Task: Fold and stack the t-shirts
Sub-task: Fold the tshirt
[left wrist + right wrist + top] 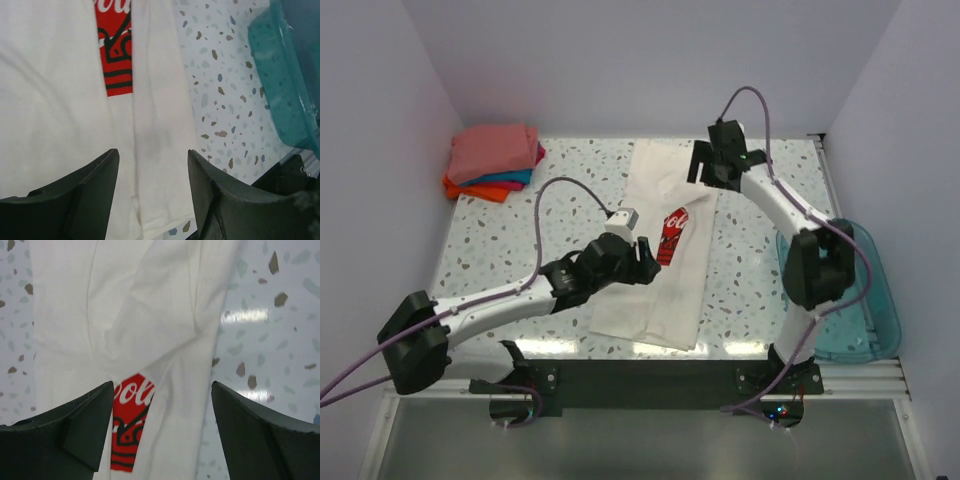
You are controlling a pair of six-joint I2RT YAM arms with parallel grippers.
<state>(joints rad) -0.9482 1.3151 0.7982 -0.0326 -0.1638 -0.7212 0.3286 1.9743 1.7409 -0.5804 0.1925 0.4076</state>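
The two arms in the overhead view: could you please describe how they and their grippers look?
The left arm and right arm both have white links joined by bulky black joint housings. A purple cable loops loosely along each. The left gripper and right gripper each carry two dark, matte, wedge-shaped fingers. No readable markings show.

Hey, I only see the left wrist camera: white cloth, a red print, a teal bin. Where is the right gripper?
Observer: The right gripper is open over the far end of the white t-shirt.
Operator: Any shirts finished?
Observer: A folded stack, salmon-pink on top, lies at the far left corner of the table.
Operator: How does the white one lie overall?
Observer: As a long strip, running from the near edge toward the far edge.
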